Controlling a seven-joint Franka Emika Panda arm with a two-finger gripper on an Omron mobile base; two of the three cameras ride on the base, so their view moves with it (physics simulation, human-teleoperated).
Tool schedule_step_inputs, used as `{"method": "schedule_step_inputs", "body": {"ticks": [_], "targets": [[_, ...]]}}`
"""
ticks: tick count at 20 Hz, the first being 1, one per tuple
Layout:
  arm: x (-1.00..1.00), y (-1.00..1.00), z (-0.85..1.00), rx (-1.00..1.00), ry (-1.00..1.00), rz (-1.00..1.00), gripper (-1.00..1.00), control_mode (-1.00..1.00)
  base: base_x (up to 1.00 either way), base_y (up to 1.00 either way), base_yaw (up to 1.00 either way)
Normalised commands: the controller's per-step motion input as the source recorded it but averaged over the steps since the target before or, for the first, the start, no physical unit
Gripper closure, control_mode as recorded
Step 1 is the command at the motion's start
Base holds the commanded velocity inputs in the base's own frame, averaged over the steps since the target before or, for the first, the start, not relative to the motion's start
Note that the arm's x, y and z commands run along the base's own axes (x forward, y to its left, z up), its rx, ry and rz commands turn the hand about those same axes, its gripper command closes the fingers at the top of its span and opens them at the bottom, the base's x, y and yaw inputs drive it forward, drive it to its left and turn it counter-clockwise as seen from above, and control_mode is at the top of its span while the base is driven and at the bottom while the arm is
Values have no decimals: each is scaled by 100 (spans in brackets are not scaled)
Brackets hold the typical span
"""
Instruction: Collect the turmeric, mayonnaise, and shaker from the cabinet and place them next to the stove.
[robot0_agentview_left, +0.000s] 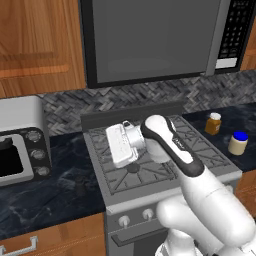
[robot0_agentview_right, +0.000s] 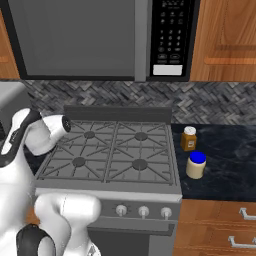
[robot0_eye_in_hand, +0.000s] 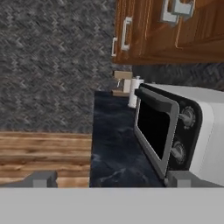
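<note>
one arm (robot0_agentview_left: 172, 145) bends left over the stove (robot0_agentview_left: 150, 165), jaws wide apart.

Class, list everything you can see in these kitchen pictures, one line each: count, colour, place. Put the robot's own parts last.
stove: one, grey steel, centre, four burners.
turmeric: one, amber jar, pale lid, counter right of stove.
mayonnaise: one, cream jar, blue lid, nearer than the turmeric.
microwave: one, grey and black, above stove.
toaster oven: one, silver, counter left of stove.
cupboards: brown wood, on wall.
counter: dark marbled.
arm: one, white, over stove.
gripper: one, open, facing toaster oven.
</note>
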Motion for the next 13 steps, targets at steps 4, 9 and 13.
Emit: {"method": "schedule_step_inputs", "body": {"ticks": [4, 9, 13], "targets": [[-76, -80, 57, 0, 0, 0, -100, -100, 0, 0, 0], [-92, -85, 58, 0, 0, -1, -100, -100, 0, 0, 0], [-100, -79, 48, 0, 0, -3, -100, -100, 0, 0, 0]]}}
